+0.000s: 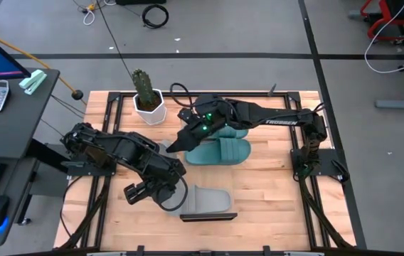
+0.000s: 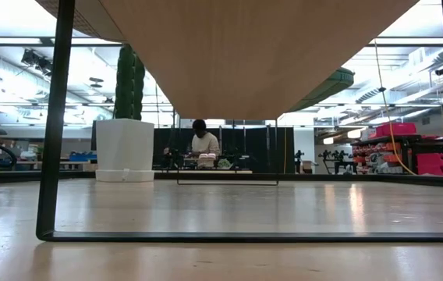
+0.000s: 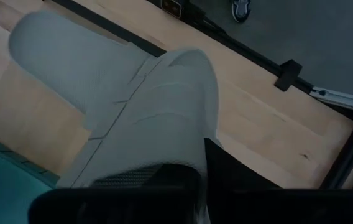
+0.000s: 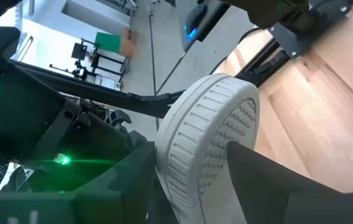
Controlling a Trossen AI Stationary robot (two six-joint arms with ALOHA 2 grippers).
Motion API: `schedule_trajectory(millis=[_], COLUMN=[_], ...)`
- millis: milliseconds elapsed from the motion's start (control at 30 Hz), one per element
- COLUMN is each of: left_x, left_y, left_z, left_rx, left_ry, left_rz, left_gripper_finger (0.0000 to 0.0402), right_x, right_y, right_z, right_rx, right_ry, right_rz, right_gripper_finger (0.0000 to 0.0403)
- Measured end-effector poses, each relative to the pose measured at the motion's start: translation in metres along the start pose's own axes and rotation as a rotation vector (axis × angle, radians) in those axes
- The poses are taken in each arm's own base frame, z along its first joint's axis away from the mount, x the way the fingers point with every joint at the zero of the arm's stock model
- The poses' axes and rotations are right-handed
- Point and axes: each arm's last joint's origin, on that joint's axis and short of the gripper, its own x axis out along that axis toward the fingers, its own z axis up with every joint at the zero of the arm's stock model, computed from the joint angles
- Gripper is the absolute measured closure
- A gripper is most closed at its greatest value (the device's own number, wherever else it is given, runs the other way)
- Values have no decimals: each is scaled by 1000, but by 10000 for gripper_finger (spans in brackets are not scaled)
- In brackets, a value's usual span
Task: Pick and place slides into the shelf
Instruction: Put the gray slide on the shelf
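**With both arms over the table: two grippers, both at one grey slide**

While the left gripper (image 1: 161, 190) is raised near the front of the wooden table (image 1: 273, 192), its fingers are closed across the ribbed strap of a light grey slide (image 1: 208, 200). That slide hangs above the shelf (image 1: 209, 215), a narrow black-edged board at the table's front edge. The left wrist view shows the strap (image 3: 158, 124) pinched between dark fingers (image 3: 164, 186).

The right gripper (image 1: 179, 142) reaches toward the table's centre, beside the white planter with a cactus (image 1: 147, 99). In the right wrist view its jaws are part open around the rim of the same light grey slide (image 4: 207, 143), held off the tabletop. Two teal slides (image 1: 220, 148) lie just beneath that arm, mid-table, touching each other.
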Motion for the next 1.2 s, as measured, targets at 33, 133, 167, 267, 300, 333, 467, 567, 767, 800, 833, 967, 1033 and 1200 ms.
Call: schedule_trajectory(millis=[33,133,167,267,300,333,467,567,767,800,833,967,1033,1200], left_x=[0,0,0,0,0,0,0,0,0,0,0,0,0,0], left_y=[0,0,0,-1,-1,-1,-2,-2,-2,-2,-2,-2,-1,-1], left_z=[0,0,0,0,0,1,2,1,1,1,1,1,1,1], left_rx=[0,-3,-3,-1,-1,0,5,0,-14,-20,-22,-27,-50,-99], left_ry=[0,-1,-2,-17,-20,-24,-27,-27,-26,-25,-23,-8,-4,-3], left_rz=[0,-2,-4,-25,-29,-34,-40,-41,-40,-39,-36,-15,-6,1], left_gripper_finger=[384,388,389,389,389,389,385,389,384,383,382,386,383,349], right_x=[0,0,0,1,2,2,2,2,2,2,2,2,2,2], right_y=[0,0,0,1,2,2,2,2,2,2,2,2,1,1], right_z=[0,0,0,-2,-3,-4,-4,-4,-4,-4,-4,-4,-4,-3], right_rx=[0,-11,-12,-13,-14,-16,-23,-24,-50,-56,-61,-76,-84,-96], right_ry=[-1,-11,-13,-14,-11,-11,-15,-15,-14,-14,-14,-18,-22,-29], right_rz=[-2,-7,-9,-11,-10,-10,-12,-13,-14,-14,-14,-18,-26,-34], right_gripper_finger=[197,202,203,208,209,210,218,245,339,345,345,345,345,346])
